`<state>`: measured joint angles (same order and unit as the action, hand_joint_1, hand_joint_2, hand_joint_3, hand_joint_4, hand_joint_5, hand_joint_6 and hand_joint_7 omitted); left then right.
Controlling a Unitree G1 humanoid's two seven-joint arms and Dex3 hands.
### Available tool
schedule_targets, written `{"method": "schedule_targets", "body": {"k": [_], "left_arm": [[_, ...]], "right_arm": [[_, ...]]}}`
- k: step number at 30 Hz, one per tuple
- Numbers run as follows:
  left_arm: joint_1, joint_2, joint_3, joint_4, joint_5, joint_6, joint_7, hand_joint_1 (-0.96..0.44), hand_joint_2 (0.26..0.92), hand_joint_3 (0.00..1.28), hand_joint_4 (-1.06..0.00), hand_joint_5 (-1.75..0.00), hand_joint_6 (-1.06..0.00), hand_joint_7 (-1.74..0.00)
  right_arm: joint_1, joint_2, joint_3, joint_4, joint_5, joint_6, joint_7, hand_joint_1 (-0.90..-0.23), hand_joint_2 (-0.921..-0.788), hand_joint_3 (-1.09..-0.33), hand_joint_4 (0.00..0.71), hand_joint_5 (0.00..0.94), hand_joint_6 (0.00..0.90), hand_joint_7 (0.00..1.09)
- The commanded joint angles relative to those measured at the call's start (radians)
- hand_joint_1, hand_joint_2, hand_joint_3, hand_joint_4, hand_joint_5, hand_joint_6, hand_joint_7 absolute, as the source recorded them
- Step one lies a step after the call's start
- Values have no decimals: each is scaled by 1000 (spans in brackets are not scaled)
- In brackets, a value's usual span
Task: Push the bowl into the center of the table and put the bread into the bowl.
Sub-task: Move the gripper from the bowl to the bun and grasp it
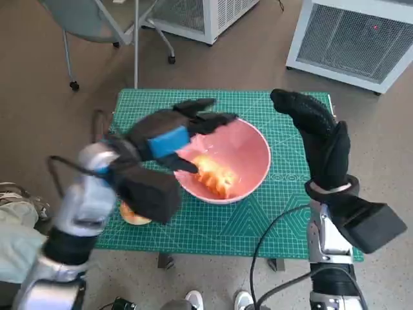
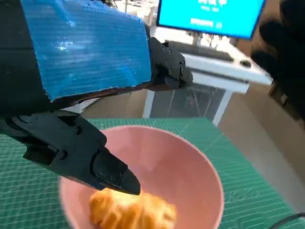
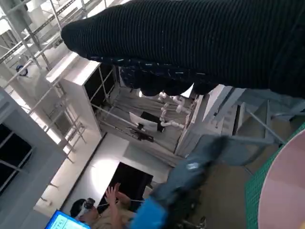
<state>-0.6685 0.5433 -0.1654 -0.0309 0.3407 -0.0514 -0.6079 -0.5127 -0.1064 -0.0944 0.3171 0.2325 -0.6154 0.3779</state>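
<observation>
Bread lies inside the pink bowl, directly beneath the fingers of the left hand; the left wrist view shows it as an orange-gold lump on the bowl floor, just under one black fingertip. That fingertip does not touch the bread. The left hand is spread apart over the bowl and grips nothing. The bowl sits on the green cutting mat covering the surface, roughly mid-surface, between the two hands.

The right hand is held well above the table, to the right of the bowl, fingers extended and empty; contact with the rim is not evident.

A second pale, rounded item lies on the mat below the left forearm, partly hidden; it may be another piece of bread, but this is uncertain.

Judgement: both steps appear essentially done.

Risks noted:
- Left hand fingers hang above the bowl; if lowered into it, a sideways withdrawal could hook the rim and drag or tip the bowl.
- A fingertip catching the bread could lift it back out.
- The left forearm sits close to the partly hidden item and could knock it off the surface edge.
- The right hand, if lowered and swung inward, could shove the bowl off centre.
</observation>
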Motion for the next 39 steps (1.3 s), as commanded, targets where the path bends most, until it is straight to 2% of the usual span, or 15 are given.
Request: {"method": "schedule_targets", "body": {"k": [1,9,17,29,39], "left_arm": [[52,68,93,-66,-101,7,-50,-271,793,0,-48,-1,-216,0],[153,175,210,-103,-206,10,-102,-247,778,0,-50,-1,-218,-2],[249,264,255,-140,-213,39,-140,-254,772,0,-51,-1,-219,-2],[377,304,229,-124,-211,28,-181,-197,761,0,-57,-1,-228,-5],[434,288,145,-91,-152,64,-186,-180,767,3,-50,0,-225,-1]], "right_arm": [[26,9,7,-1,-3,15,-7,-714,-921,-743,179,5,-1,540],[27,12,14,3,3,17,-1,-709,-921,-743,179,5,-1,540],[20,15,18,12,8,23,4,-701,-921,-743,182,5,-1,539],[2,21,24,41,20,24,21,-697,-921,-741,186,6,-1,539],[-14,17,22,59,34,28,45,-695,-921,-741,184,4,-1,543]]}}
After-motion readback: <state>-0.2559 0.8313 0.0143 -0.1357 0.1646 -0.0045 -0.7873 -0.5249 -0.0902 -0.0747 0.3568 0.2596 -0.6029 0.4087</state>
